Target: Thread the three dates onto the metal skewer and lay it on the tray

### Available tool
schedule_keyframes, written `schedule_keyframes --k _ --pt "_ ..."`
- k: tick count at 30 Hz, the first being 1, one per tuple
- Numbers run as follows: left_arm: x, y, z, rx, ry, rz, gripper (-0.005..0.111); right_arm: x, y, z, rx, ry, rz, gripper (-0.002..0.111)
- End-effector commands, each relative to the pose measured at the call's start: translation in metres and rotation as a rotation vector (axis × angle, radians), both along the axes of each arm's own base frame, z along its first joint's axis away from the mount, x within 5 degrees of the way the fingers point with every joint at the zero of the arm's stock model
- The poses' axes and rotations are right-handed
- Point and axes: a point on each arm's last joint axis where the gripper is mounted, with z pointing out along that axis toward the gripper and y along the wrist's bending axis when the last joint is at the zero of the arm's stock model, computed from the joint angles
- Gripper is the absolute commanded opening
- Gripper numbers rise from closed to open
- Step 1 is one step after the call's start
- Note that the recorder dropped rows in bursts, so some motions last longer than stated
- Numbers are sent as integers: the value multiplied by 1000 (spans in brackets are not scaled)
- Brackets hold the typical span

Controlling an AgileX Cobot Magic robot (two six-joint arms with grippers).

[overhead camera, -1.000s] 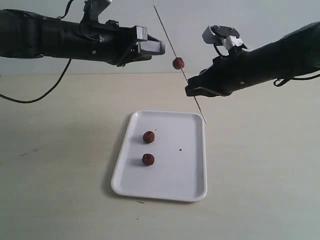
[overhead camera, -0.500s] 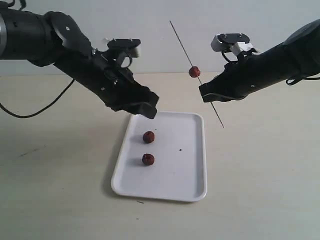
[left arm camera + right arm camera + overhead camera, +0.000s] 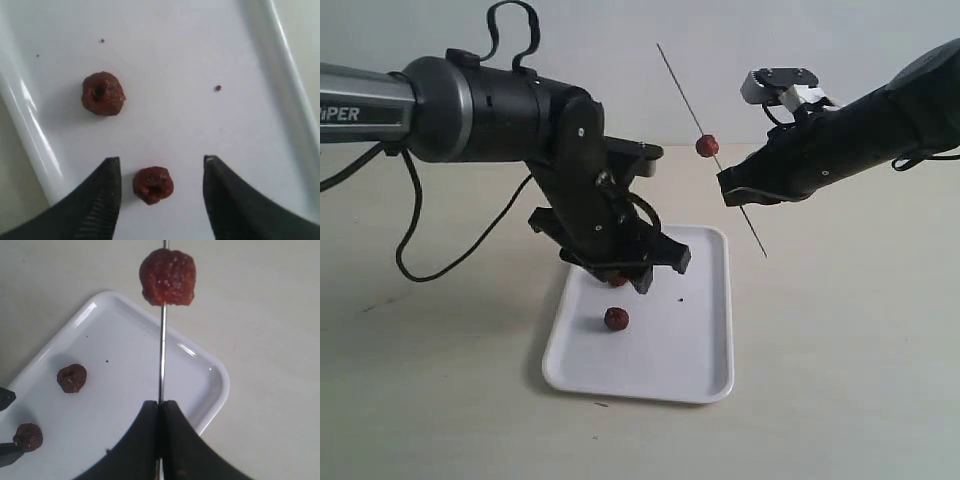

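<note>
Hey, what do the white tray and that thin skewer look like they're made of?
Tray: looks like glossy white plastic or melamine, going by the bright glare streaks along its smooth rounded rim; glazed ceramic can't be ruled out. Skewer: apparently bare metal, since it is very thin, straight and grey, with a pale sheen down its length.

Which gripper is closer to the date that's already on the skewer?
Right. The right gripper is shut on the metal skewer just below the skewered date, not touching it. The left gripper is open low over the tray, a loose date between its jaws.
</note>
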Motion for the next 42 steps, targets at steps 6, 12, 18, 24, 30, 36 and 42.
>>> schedule_keyframes --k 6,12,18,24,30,36,42 --pt "-2 5 -9 114 26 106 50 0 -1 0 9 0 -9 0" --pt "-12 -7 -12 102 38 112 50 0 0 0 10 1 -5 0" --pt "-13 -14 -24 94 39 132 50 -1 1 1 29 14 5 0" --pt "-13 -14 -25 90 39 152 50 -2 2 1 33 16 7 0" --pt "-12 -14 -39 111 62 167 50 -2 2 1 38 21 11 0" --pt "-12 -14 -42 116 67 170 50 -2 2 1 40 22 13 0" --pt "-12 -14 -51 132 81 170 50 -3 3 1 46 30 23 0"
